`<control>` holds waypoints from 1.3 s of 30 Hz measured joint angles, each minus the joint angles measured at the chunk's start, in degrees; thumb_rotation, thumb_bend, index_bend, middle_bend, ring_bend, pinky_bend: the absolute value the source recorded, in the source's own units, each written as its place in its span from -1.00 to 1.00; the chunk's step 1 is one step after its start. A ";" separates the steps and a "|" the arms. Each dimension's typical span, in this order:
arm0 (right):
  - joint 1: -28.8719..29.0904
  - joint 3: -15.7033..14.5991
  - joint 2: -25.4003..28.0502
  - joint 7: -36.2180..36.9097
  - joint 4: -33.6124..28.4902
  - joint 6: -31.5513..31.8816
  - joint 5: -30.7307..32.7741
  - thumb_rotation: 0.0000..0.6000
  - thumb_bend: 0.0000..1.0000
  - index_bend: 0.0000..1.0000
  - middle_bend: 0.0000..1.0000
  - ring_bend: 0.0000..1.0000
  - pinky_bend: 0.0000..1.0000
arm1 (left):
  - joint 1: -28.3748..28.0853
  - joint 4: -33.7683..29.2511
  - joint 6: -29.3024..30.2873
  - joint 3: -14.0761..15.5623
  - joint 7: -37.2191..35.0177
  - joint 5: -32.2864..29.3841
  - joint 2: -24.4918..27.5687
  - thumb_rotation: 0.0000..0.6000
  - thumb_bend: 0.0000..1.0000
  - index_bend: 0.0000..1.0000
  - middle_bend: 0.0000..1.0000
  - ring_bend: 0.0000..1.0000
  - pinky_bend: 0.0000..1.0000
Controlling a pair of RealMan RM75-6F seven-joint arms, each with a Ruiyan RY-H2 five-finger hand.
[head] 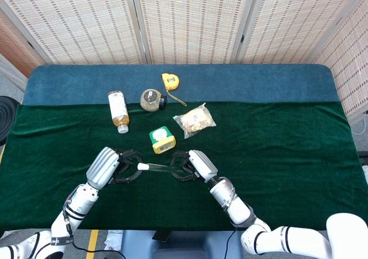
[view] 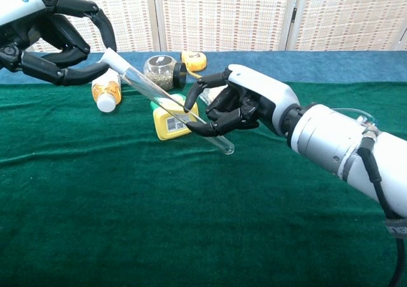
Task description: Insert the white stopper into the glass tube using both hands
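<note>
My right hand (head: 195, 166) (view: 249, 106) grips a clear glass tube (head: 162, 168) (view: 172, 104) near its closed end and holds it slanted above the green cloth, open end toward my left hand. The left hand (head: 108, 167) (view: 46, 31) pinches the white stopper (head: 140, 166) (view: 109, 58) between its fingertips. The stopper meets the tube's open mouth. How deep it sits in the glass I cannot tell.
Behind the hands lie a yellow and green box (head: 162, 139) (view: 170, 123), a tea bottle (head: 118, 109) (view: 106, 88), a glass jar (head: 151, 99) (view: 160, 70), a yellow tape measure (head: 169, 80) and a snack bag (head: 195, 120). The green table cloth (head: 287, 150) spreads out to the right.
</note>
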 measured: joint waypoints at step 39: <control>0.94 0.75 -2.36 -1.51 0.07 0.67 1.29 1.00 0.28 0.65 1.00 1.00 1.00 | -0.46 0.71 -0.06 0.63 -0.10 -0.44 -0.93 1.00 -0.04 0.25 1.00 0.85 0.69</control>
